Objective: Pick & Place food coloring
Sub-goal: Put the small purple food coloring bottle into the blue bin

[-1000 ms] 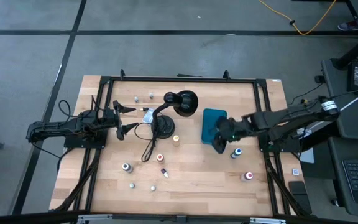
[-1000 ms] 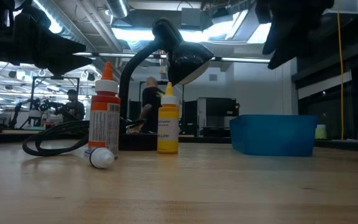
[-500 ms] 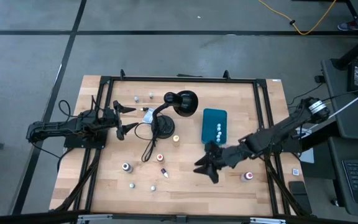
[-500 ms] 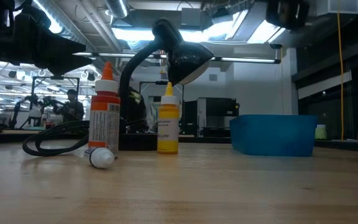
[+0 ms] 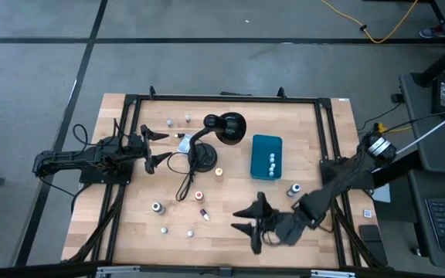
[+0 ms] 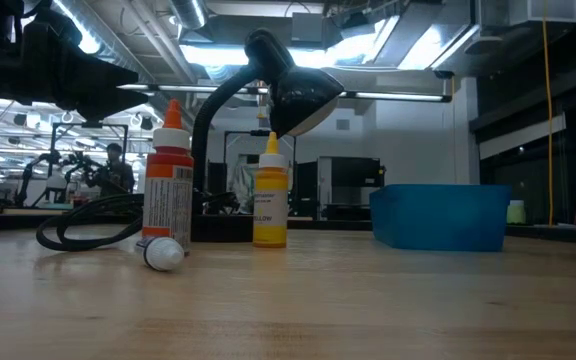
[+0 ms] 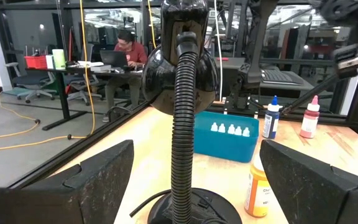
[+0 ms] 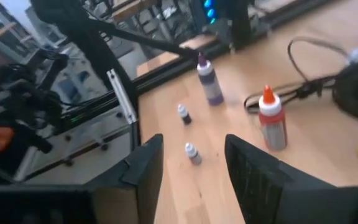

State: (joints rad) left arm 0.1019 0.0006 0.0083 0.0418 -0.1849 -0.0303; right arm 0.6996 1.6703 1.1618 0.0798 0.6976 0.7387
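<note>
A: Black right hand (image 5: 244, 222) hanging with fingers apart and nothing between them, well out from the desk lamp (image 5: 224, 127) toward the front edge of the bench (image 5: 130, 232). Which step?

B: Looks like reaching for another food coloring bottle. No contact yet.

A: Nearest to that hand?

B: Lying red bottle (image 5: 204, 214) and upright orange-capped bottle (image 5: 199, 197), both between the hand and the lamp's base, apart from the fingers. Farther on, purple bottle (image 5: 157, 207) and two tiny bottles (image 5: 164, 229), out from the lamp toward the left arm's front corner.

A: Other side?

B: Teal box (image 5: 259, 166) just beside the lamp on the right arm's side, five white-capped bottles (image 5: 271, 161) inside. Past it from the lamp, blue-capped bottle (image 5: 293, 189) and pink bottle (image 5: 309, 218).

A: Next move?

B: Probably lowering over one upright bottle, straddling it, clenching, then carrying to the box. Small and tippy, so careful centring needed.

A: Left hand (image 5: 154, 147)?

B: Waiting beside the lamp's base, spread wide, empty.
</note>
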